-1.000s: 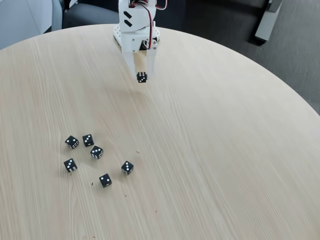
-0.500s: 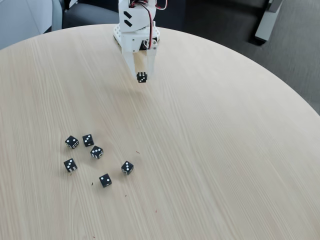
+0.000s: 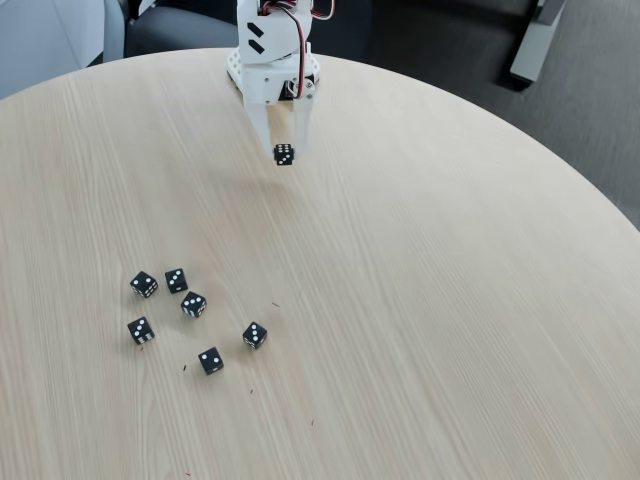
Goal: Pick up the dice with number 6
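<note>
A round wooden table (image 3: 430, 300) with a pale grain is taking up nearly all of the fixed view, its curved edge running from about nine o'clock over the top to three o'clock. Beyond that edge, dark floor is showing at one and two o'clock, and a dark seat (image 3: 180, 30) is sitting at eleven o'clock.

The white arm (image 3: 272, 50) is reaching in from twelve o'clock, with red wires looping at its top. Its gripper (image 3: 284, 155) is pointing down toward the table centre, and the two white fingers are clamping on the die with number 6 (image 3: 284, 154), which is sitting between their tips (the face turned toward the camera is showing white pips, too small to count with certainty). The die seems to be hanging clear of the wood at roughly twelve o'clock from the table's middle; a faint shadow is lying on the wood just to its left.

Six other black dice (image 3: 193, 304) are lying in a loose cluster at about eight o'clock, well apart from the gripper. Four are sitting close together in the upper part of the group, near one another but not touching, and two more are resting toward five o'clock of them. A few tiny dark specks are scattered on the wood beside the cluster.
</note>
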